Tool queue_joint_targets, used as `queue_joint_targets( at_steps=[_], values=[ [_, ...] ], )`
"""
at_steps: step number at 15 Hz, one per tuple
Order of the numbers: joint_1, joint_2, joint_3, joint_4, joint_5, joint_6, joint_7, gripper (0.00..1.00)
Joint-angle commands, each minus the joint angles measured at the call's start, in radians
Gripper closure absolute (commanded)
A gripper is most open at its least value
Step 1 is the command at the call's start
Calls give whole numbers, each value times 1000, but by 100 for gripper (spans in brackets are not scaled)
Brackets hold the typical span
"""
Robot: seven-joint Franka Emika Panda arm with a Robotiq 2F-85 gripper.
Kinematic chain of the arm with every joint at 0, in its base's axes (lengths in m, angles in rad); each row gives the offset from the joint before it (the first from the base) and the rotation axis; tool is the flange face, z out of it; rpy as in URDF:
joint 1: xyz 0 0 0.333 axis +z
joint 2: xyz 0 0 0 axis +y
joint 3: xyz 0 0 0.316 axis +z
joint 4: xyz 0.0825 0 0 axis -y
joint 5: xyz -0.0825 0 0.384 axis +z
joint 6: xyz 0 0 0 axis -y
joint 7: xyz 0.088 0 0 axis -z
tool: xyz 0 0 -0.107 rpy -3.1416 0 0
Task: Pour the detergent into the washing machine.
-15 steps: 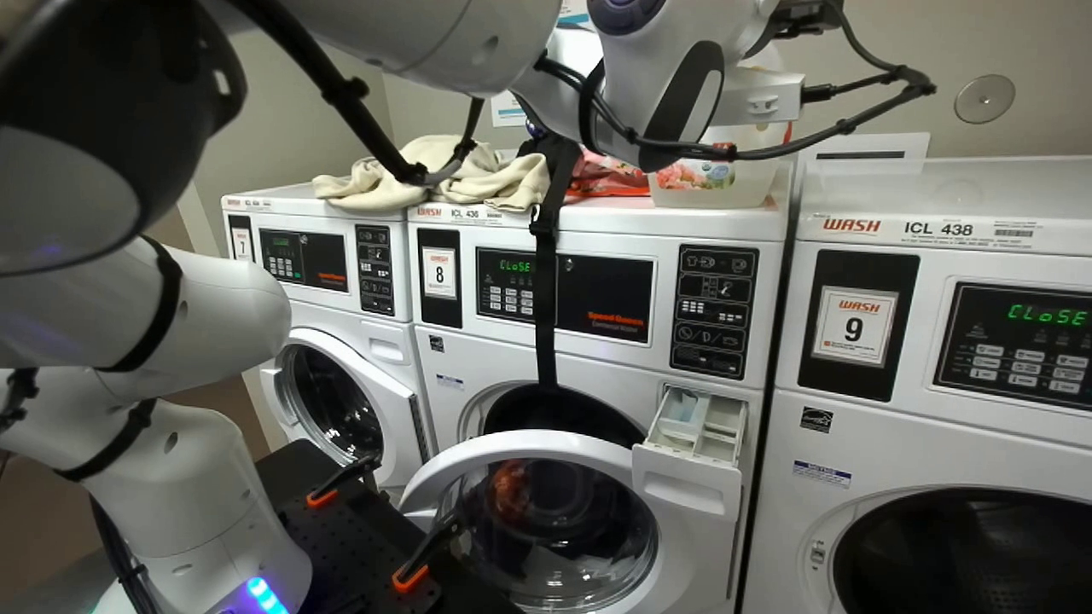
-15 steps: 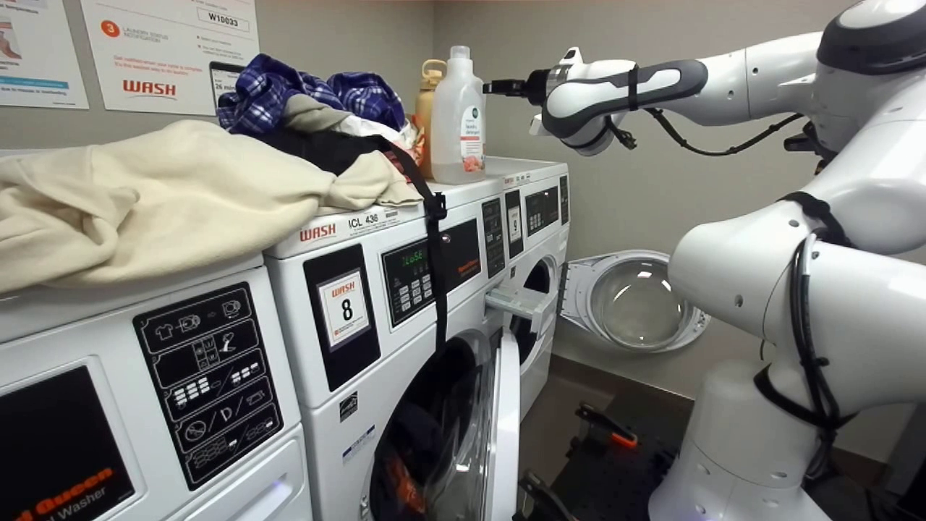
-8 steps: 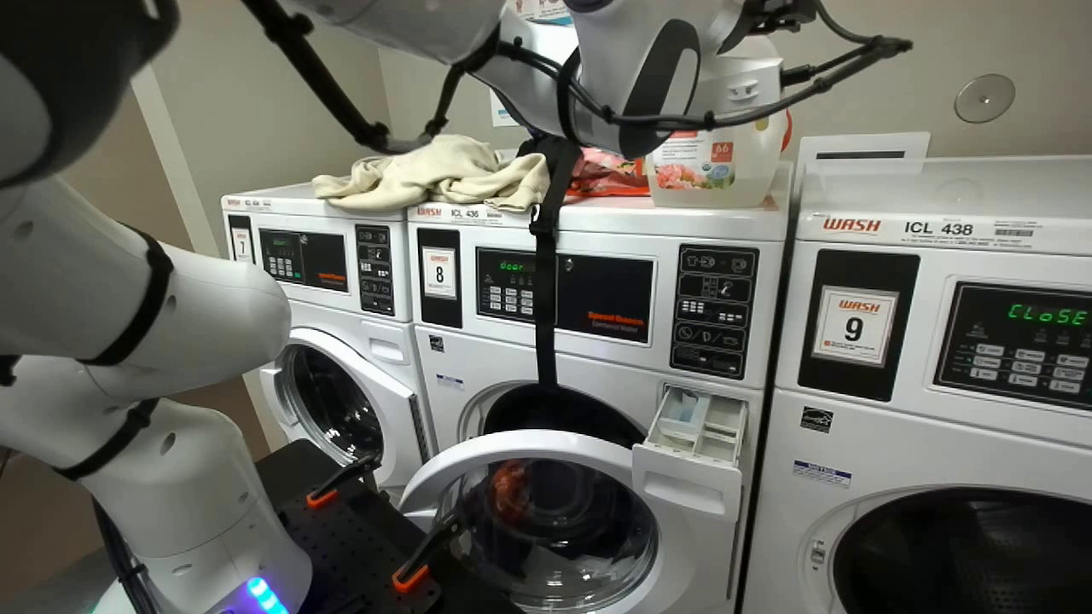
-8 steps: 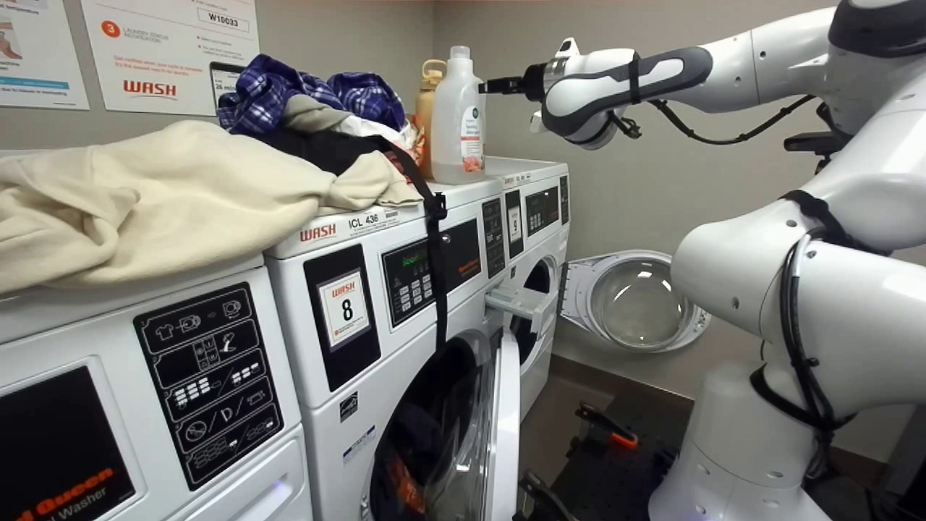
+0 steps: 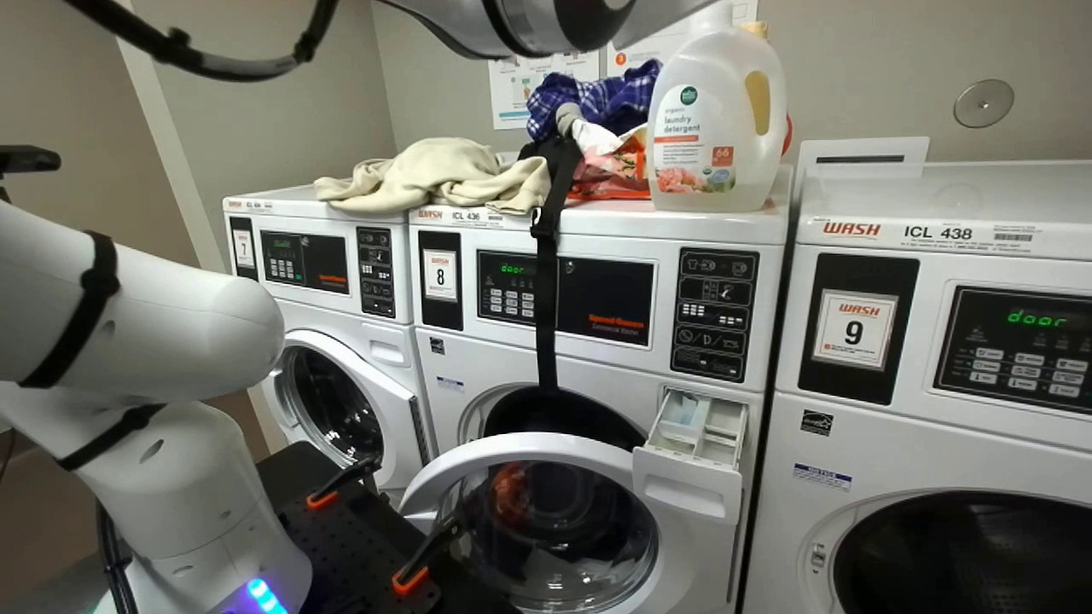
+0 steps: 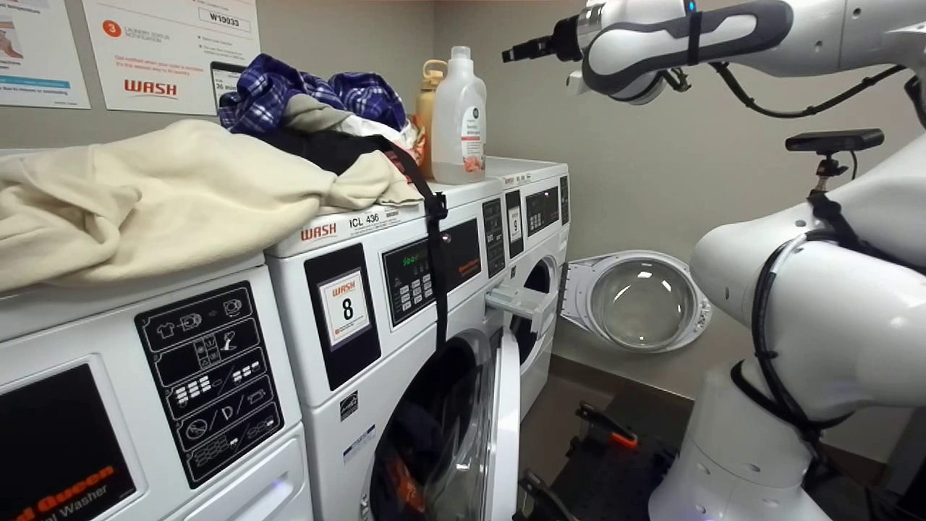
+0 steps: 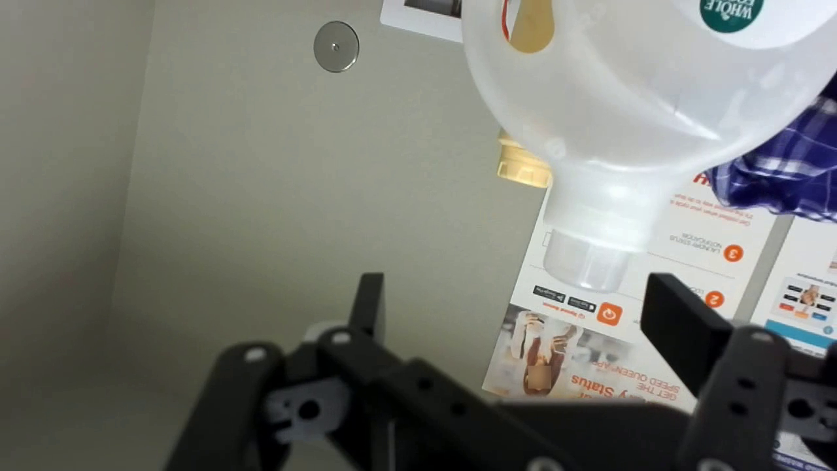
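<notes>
The detergent jug (image 5: 682, 162), white with a flower label, stands upright with its cap on, on top of the washing machine marked 8 (image 5: 589, 371). It also shows in an exterior view (image 6: 452, 137) and, upside down, in the wrist view (image 7: 628, 98). The machine's round door (image 5: 529, 445) and dispenser drawer (image 5: 687, 486) are open. My gripper (image 6: 505, 55) is in the air beside the jug's top, apart from it. In the wrist view the gripper (image 7: 513, 307) is open and empty, with fingers wide apart. It is out of frame in an exterior view, where the arm crosses the top.
An orange-yellow bottle (image 6: 425, 108) stands close behind the jug. Clothes (image 6: 311, 101), a cream cloth (image 5: 444, 170) and a black strap (image 5: 546, 298) lie on the machines. The washer marked 9 (image 5: 938, 426) stands alongside, its door (image 6: 640, 300) open. Clamps (image 5: 418, 563) stick up by the robot base.
My gripper has risen and drawn back from the jug. The arm has lifted, uncovering the jug in an exterior view. The jug, drawer and door have not moved.
</notes>
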Motion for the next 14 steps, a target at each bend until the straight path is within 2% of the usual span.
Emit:
queue_joint_targets(
  at_steps=[1,2,3,4,5,6,7,10,14],
  values=[
    [-150,76,97,-130,-47,-18,3,0],
    [-161,84,47,-216,-78,107,-11,0],
    [-145,67,4,-235,-88,196,-10,0],
    [-217,21,36,-268,-71,272,46,0],
    [-233,0,19,-317,-59,366,39,0],
    [-219,-23,-17,-349,-51,455,15,0],
    [-145,140,-32,-316,75,331,-200,0],
    [-145,196,-44,-344,183,310,-338,0],
    [-145,314,-66,-355,235,298,-453,0]
  ],
)
